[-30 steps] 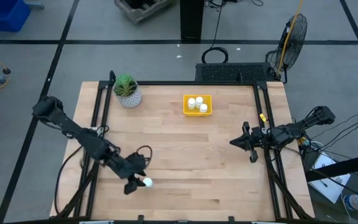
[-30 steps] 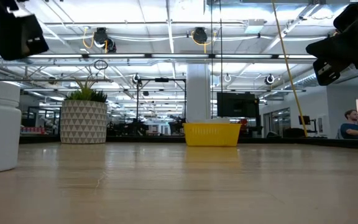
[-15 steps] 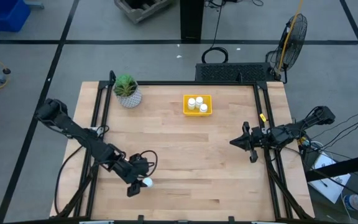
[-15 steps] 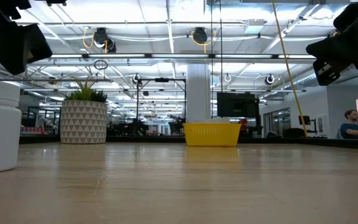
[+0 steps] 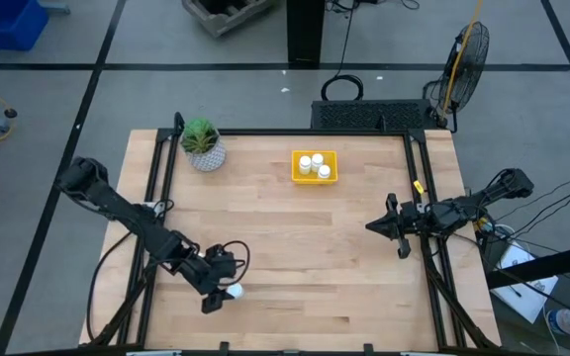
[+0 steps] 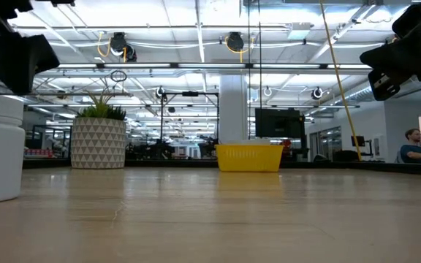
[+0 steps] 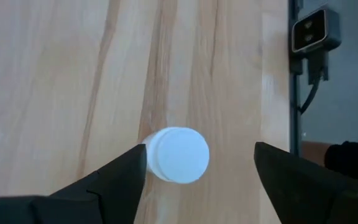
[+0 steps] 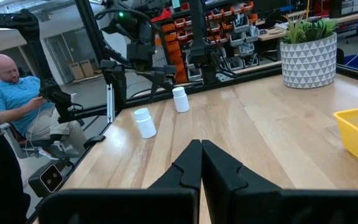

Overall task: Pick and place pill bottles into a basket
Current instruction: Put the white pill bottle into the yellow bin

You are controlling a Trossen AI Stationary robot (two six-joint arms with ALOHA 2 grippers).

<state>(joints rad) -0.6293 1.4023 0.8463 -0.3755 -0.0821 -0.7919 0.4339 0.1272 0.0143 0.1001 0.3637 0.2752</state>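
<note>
1. Since one second ago, left gripper has lowered over a pill bottle at the counter front edge; fingers spread, straddling it.
2. Right gripper waits, pressed together, at the right side.
3. Basket holds three bottles.

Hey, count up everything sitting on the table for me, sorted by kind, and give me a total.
Yellow basket: 1
Pill bottles: 5, three in the basket and two standing on the bare wood
Potted plant: 1
Total: 7
</note>
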